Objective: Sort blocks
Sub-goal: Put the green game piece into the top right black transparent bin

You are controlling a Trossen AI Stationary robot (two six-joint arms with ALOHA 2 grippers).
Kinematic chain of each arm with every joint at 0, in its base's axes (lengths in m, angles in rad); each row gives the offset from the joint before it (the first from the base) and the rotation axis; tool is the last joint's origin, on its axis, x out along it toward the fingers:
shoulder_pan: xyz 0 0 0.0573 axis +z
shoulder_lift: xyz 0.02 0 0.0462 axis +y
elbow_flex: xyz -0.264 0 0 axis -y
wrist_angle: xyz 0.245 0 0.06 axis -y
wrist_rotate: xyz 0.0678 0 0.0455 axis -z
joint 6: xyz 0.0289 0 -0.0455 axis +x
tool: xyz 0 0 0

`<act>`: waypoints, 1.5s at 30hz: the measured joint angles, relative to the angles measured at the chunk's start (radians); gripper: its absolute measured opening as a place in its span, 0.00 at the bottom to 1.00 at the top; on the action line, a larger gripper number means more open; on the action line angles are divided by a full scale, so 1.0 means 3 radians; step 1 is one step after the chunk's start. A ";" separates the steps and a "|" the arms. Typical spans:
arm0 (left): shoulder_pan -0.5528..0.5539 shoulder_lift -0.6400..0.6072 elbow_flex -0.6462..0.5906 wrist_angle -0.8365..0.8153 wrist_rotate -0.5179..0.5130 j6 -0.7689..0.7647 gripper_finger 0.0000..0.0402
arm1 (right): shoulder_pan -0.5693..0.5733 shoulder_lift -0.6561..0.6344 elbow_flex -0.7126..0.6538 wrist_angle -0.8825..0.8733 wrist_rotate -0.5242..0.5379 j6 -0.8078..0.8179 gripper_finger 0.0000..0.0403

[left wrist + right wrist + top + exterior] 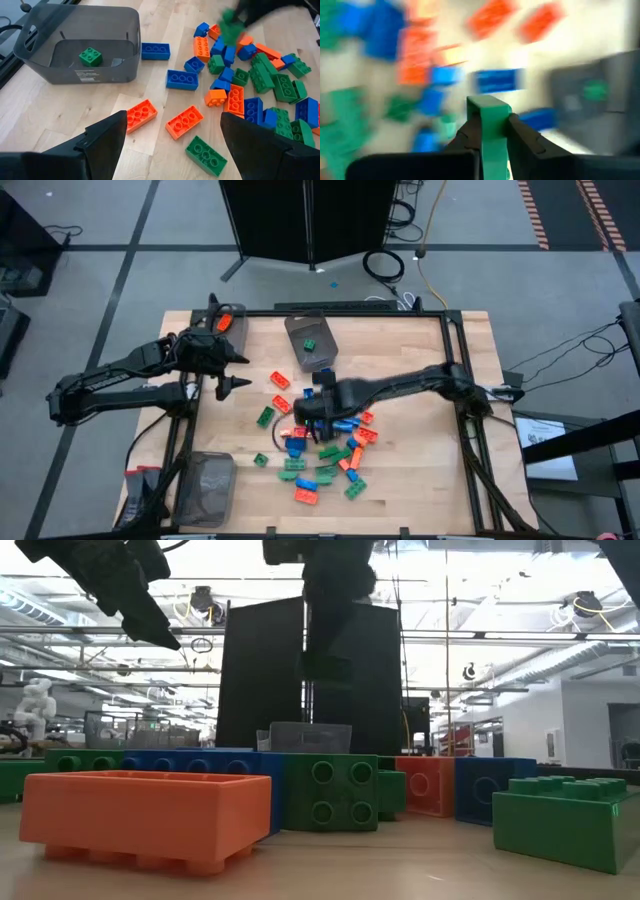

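A pile of orange, green and blue blocks [325, 450] lies on the wooden table; the left wrist view shows the pile [250, 85] spread out flat. My right gripper [318, 398] hangs over the pile's far side, shut on a green block [489, 112]. The left wrist view shows that green block [230, 27] raised above the pile. My left gripper [240, 372] hovers open at the table's left, above the wood, its fingers [107, 137] wide apart with nothing between them. My right gripper pinches the green block between its two fingers, which press on two opposite faces [488, 137]. The fingers slant down from the table's right side. The block stands on edge in the hold, lifted clear of the pile and the table.
A grey bin [322, 360] at the far middle holds one green block [90, 56]. A second bin [228, 320] at the far left holds an orange piece. A third bin [208, 485] stands at the near left. Loose orange blocks [184, 121] lie below my left gripper.
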 joint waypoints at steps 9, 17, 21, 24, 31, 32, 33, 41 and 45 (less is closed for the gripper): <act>-0.0001 0.0000 0.0000 -0.0001 0.0000 0.0000 0.80 | -0.0983 -0.0080 0.0004 0.0900 0.0119 -0.0533 0.10; 0.0000 0.0000 0.0000 -0.0004 0.0000 0.0001 0.80 | -0.1642 0.0082 0.0003 0.1116 -0.0483 -0.0445 0.11; -0.0001 0.0001 0.0000 -0.0005 0.0000 0.0010 0.80 | -0.1810 0.0129 0.0003 0.1183 -0.0734 -0.0441 0.11; 0.0000 0.0000 0.0000 -0.0005 0.0000 0.0011 0.80 | -0.1886 0.0178 0.0003 0.1232 -0.0983 -0.0431 0.13; 0.0000 0.0000 0.0000 -0.0004 -0.0006 0.0014 0.80 | -0.1916 0.0250 -0.0003 0.1197 -0.1161 -0.0475 0.28; 0.0000 0.0000 0.0000 -0.0004 -0.0008 0.0013 0.80 | -0.1915 0.0259 -0.0003 0.1216 -0.1194 -0.0494 0.31; 0.0000 0.0001 0.0000 -0.0004 -0.0008 0.0013 0.80 | -0.1912 0.0261 -0.0003 0.1225 -0.1197 -0.0515 0.33; 0.0000 0.0001 0.0000 -0.0004 -0.0009 0.0009 0.80 | -0.1837 0.0184 -0.0003 0.1077 -0.1575 -0.0622 0.47; 0.0000 0.0000 0.0000 -0.0004 -0.0010 0.0010 0.80 | -0.1670 -0.0038 0.0001 0.1008 -0.1949 -0.0626 0.48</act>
